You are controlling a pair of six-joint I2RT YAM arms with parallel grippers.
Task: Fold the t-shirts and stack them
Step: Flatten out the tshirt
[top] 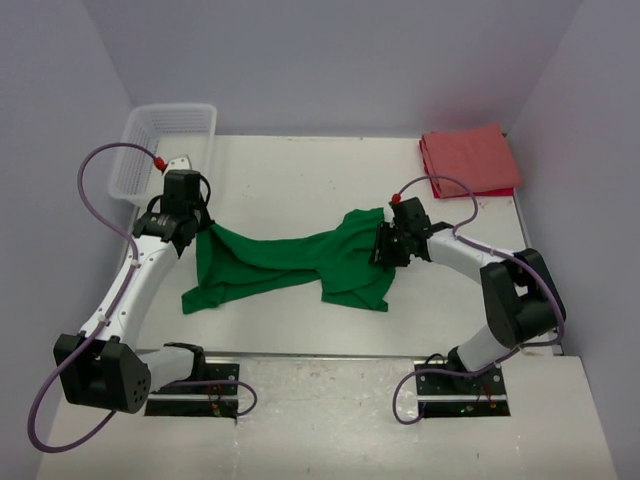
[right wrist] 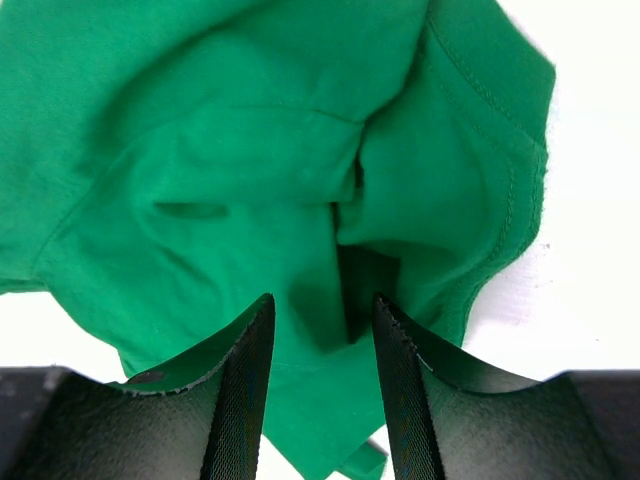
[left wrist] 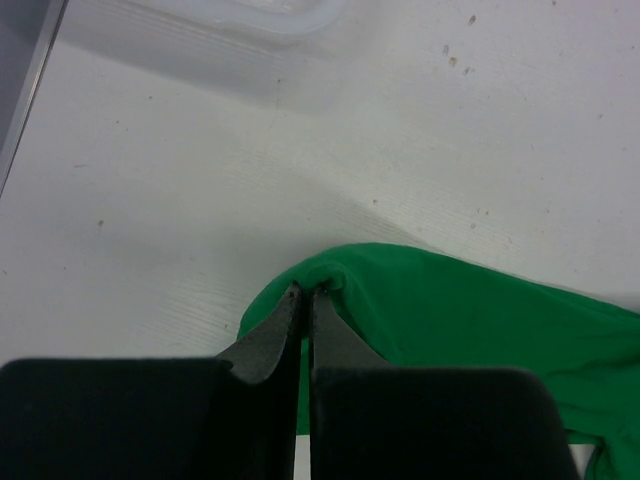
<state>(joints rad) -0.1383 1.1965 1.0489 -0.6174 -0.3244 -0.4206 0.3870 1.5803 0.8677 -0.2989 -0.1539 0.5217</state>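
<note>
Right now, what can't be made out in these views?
Top view: fingertips of the left end effector, hidden under its own wrist; the left wrist view shows them shut on the green t-shirt.
Right wrist view: whether the open fingers of the right end effector touch the cloth below.
Top view: folds of the salmon-red t-shirt, too small.
Left wrist view: the basket, cut off by the top edge.

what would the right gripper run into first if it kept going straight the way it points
The green t-shirt: the right gripper points straight into its bunched cloth, jaws apart, with fabric filling the view ahead. Whether it touches the cloth yet is unclear.
</note>
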